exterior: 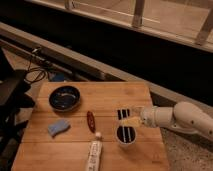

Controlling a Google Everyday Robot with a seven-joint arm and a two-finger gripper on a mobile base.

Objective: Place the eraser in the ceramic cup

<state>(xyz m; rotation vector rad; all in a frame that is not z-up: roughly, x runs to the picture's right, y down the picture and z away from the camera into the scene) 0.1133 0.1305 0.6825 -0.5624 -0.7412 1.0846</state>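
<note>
The ceramic cup (125, 135) stands upright near the front right of the wooden table (75, 145); it is white outside and dark inside. My gripper (126, 116) reaches in from the right on a white arm (182, 118) and hovers just above and behind the cup. It is part open, and a small tan eraser (131, 121) is just over the cup's far rim.
A dark blue bowl (64, 97) sits at the back left. A blue sponge (59, 127) lies at the left. A reddish-brown oblong object (91, 121) lies mid-table. A white tube (94, 153) lies at the front edge. Black equipment and cables stand to the left.
</note>
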